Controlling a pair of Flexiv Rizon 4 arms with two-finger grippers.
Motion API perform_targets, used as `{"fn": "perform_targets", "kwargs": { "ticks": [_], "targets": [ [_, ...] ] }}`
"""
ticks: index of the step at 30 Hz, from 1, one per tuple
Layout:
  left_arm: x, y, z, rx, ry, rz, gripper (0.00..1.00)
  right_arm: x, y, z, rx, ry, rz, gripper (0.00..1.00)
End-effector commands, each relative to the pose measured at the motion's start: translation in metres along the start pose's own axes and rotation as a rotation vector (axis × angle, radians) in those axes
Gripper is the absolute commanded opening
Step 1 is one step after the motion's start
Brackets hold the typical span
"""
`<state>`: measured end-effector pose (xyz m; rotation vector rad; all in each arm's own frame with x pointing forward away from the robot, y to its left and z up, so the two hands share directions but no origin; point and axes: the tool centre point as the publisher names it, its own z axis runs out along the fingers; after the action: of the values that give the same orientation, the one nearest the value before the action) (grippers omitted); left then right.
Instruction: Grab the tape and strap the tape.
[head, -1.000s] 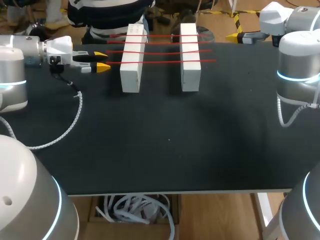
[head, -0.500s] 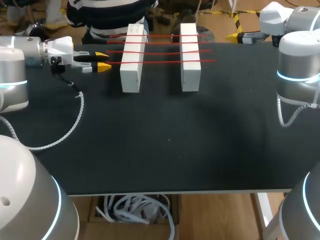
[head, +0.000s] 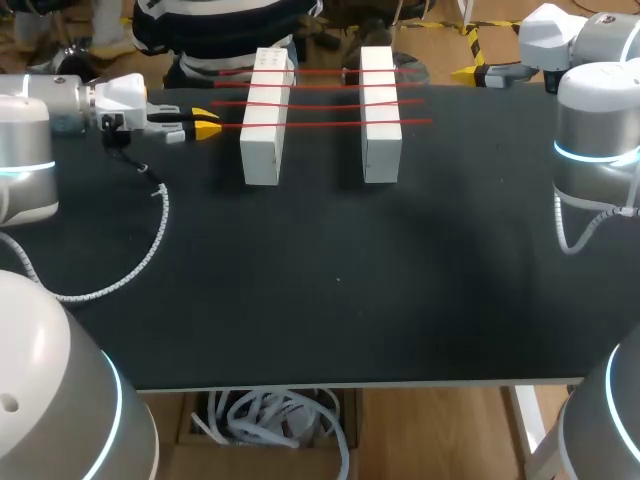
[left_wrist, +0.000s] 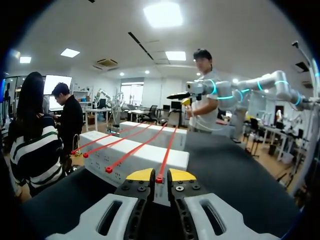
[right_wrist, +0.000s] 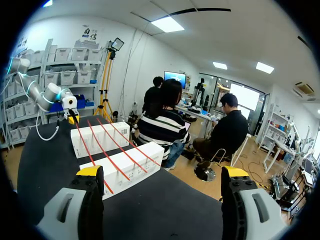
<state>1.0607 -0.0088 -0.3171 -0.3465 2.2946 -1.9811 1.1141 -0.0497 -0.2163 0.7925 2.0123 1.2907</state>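
The front tape (head: 320, 123), nearest the robot of four red tapes, lay stretched across two white blocks (head: 262, 130) at the far side of the black surface (head: 330, 280). Its long axis ran left to right, in line with the way the left arm (head: 60, 100) pointed. Its left end overhung the left block and sat between the left jaws, which reached in level from the surface's left side. In the left wrist view the tape (left_wrist: 167, 150) ran straight ahead from that end, over both blocks. The left jaws stood only slightly apart. The red end seemed to rest against one tip with a sliver of gap to the other, so I judged them not yet clamped, though it was a close call. The right jaws stood wide apart with nothing between them. They were off at the far right corner, well apart from the tapes' right ends, with the right arm (head: 595, 140) rising at the surface's right edge. The left arm was plainly the nearer one, and a short closing pinch on the tape's end looked like all the coming move needed. How the tapes were fixed to the blocks could not be made out, nor whether the right ends were free or anchored.
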Motion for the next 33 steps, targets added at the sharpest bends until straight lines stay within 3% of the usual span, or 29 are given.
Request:
{"fn": "perform_targets", "kwargs": {
  "ticks": [1,6,18,27,33],
  "targets": [
    [-0.0019,0.0026,0.0003,0.003,0.003,0.001,0.20,-0.0002,0.0001,0.0000,0.001,0.000,0.000,1.00],
    [-0.0019,0.0037,-0.0001,0.002,0.007,0.001,0.27,-0.0002,0.0001,0.0000,0.001,0.000,0.000,1.00],
    [-0.0014,0.0053,0.0006,0.002,0.017,0.002,0.25,-0.0002,0.0001,0.0000,0.001,0.000,0.000,1.00],
    [-0.0005,0.0056,0.0015,0.007,0.024,0.002,0.20,-0.0002,0.0001,0.0000,0.001,0.000,0.000,1.00],
    [-0.0002,0.0058,0.0017,0.007,0.028,0.000,0.09,-0.0002,0.0001,0.0000,0.001,0.000,0.000,1.00]
  ]
}}
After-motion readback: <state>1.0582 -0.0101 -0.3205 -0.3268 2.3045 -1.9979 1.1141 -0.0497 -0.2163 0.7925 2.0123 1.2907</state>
